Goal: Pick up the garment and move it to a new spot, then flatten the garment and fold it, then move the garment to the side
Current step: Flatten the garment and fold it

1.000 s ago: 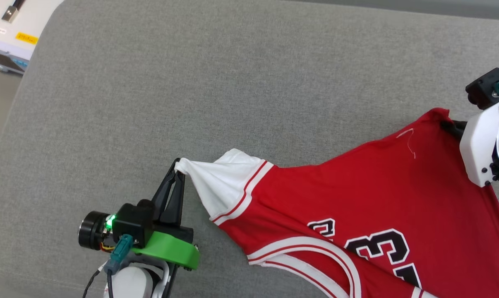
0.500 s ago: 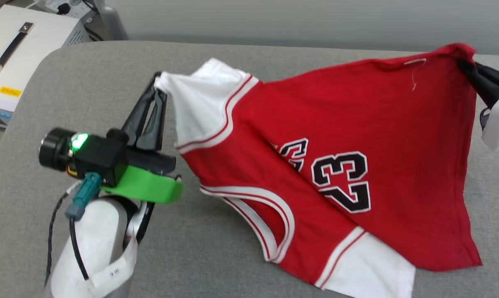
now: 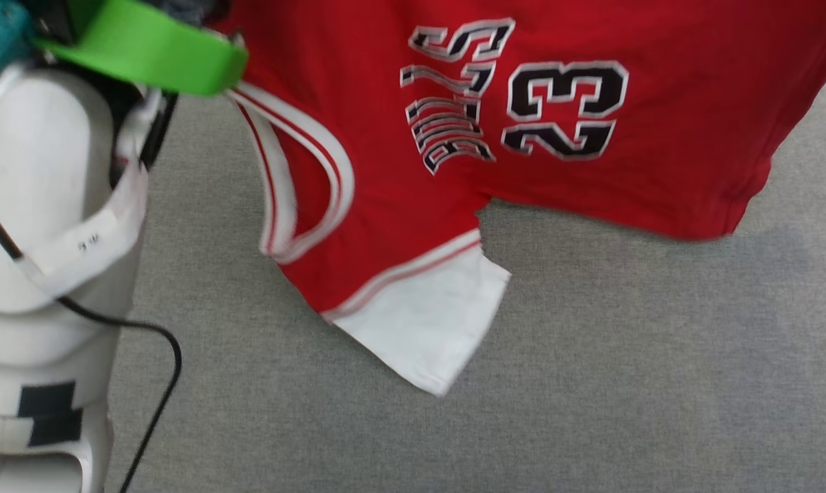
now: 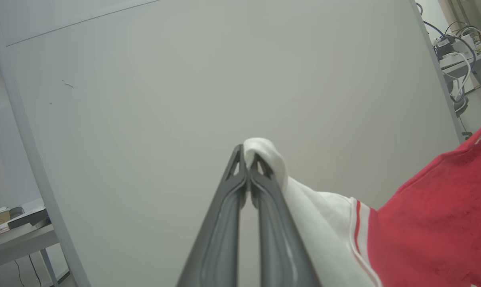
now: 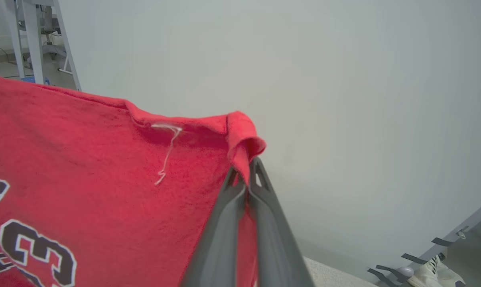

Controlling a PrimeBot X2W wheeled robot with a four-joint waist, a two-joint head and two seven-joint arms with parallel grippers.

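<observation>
The garment (image 3: 577,185), a red jersey with black "23" print and a white sleeve (image 3: 430,329) at its low corner, hangs lifted above the grey surface (image 3: 591,383), its print facing me sideways. In the left wrist view my left gripper (image 4: 246,157) is shut on the tip of the garment's other white sleeve (image 4: 324,223), which drapes down to the right. The right wrist view has my right gripper (image 5: 246,171) shut on a red hem corner of the garment (image 5: 105,167). My pale left forearm (image 3: 43,205) with its green bracket rises at the head view's left.
A pale wall (image 4: 224,79) stands behind both grippers. A grey post (image 4: 33,159) and a desk are left of it, a cable-laden table (image 4: 460,56) at the right. A white shoe (image 5: 434,275) is on the floor at the lower right.
Both arms have raised the garment off the grey surface, and it now hangs spread between them. The head camera has tilted too, so the grippers have left the picture's top.
</observation>
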